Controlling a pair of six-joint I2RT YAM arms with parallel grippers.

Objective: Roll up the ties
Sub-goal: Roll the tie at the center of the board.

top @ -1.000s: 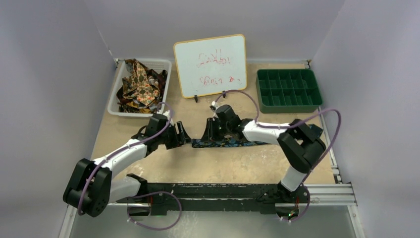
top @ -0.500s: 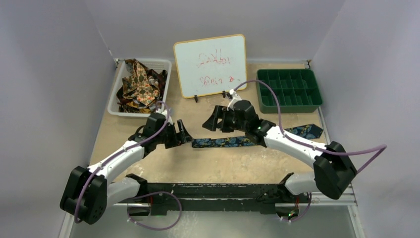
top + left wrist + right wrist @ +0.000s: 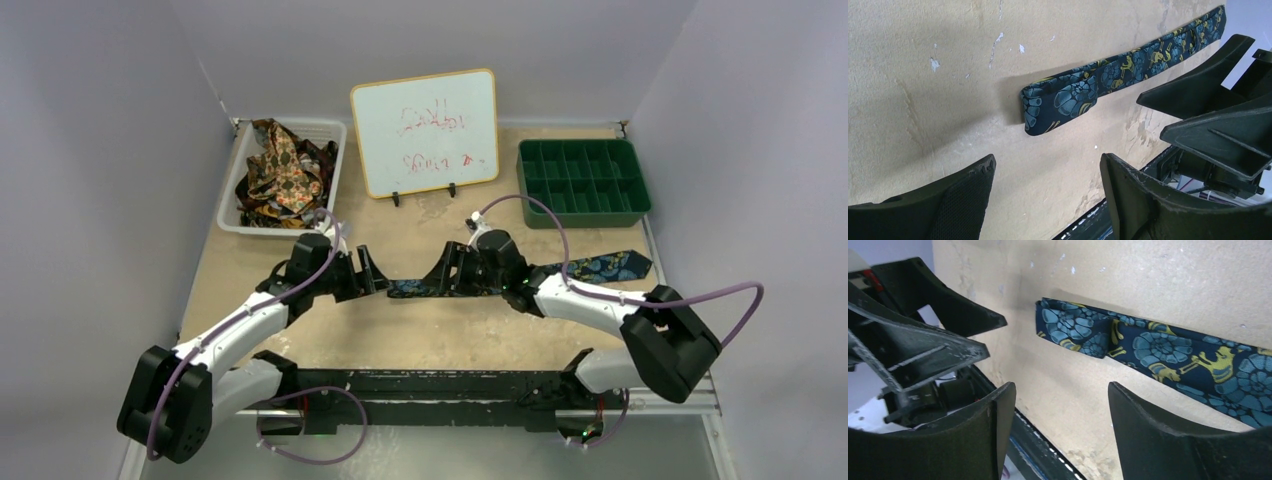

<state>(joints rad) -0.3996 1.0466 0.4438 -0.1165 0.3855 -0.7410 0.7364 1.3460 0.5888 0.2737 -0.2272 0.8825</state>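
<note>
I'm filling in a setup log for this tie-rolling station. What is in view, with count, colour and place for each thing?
navy tie: one, dark navy with blue and gold print, flat across the middle of the table, left end folded over
tie pile: several, too tangled to count, brown, gold and red, in the basket
basket: one, white, back left
whiteboard: one, white with red scribbles, back centre
compartment tray: one, green, back right
table: one, tan
left tool: one, black, open, by the folded end
right tool: one, black, open, opposite it
</note>
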